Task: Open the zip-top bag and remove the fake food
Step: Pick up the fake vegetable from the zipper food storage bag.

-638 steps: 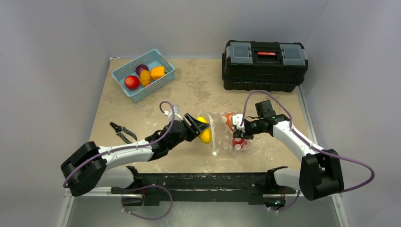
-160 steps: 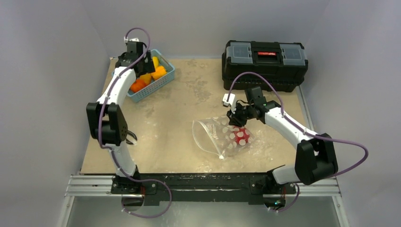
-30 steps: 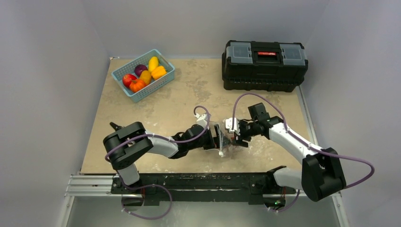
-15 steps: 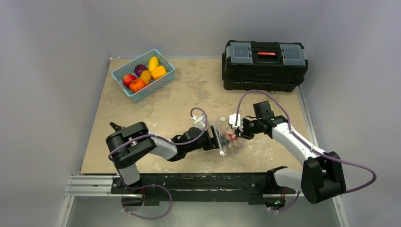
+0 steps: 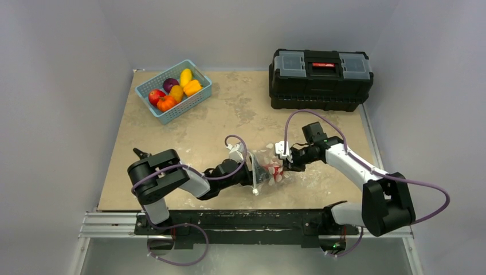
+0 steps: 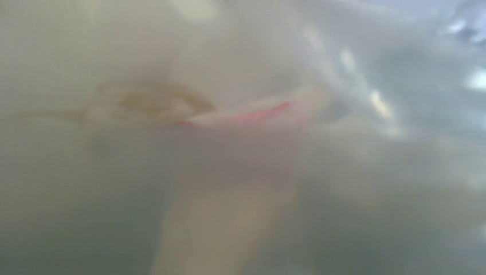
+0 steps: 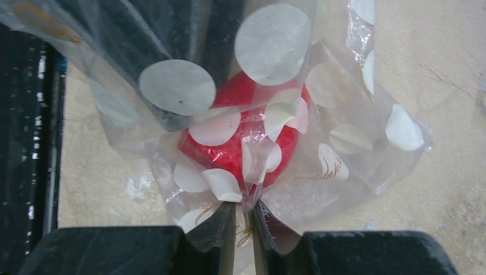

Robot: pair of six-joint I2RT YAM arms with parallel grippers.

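Observation:
The zip-top bag point(image 5: 265, 160), clear with white dots, lies crumpled near the table's front middle. One red fake food point(image 5: 275, 172) is inside it. My right gripper point(image 5: 286, 162) is shut on a fold of the bag at its right side; in the right wrist view its tips point(image 7: 243, 220) pinch plastic just below the red food point(image 7: 226, 154). My left gripper point(image 5: 259, 171) is pushed into the bag's mouth from the left and shows as dark fingers point(image 7: 172, 40) through the plastic. The left wrist view is a blur of plastic with a pink-red smear point(image 6: 252, 114).
A light-blue basket point(image 5: 199, 94) at the back left holds several fake foods, red, orange, yellow and purple. A black toolbox point(image 5: 321, 70) stands at the back right. Black pliers point(image 5: 139, 153) lie by the left arm.
Since half a second ago the bag and my left gripper inside it have shifted a little to the left and nearer. The right gripper followed, still pinching the bag.

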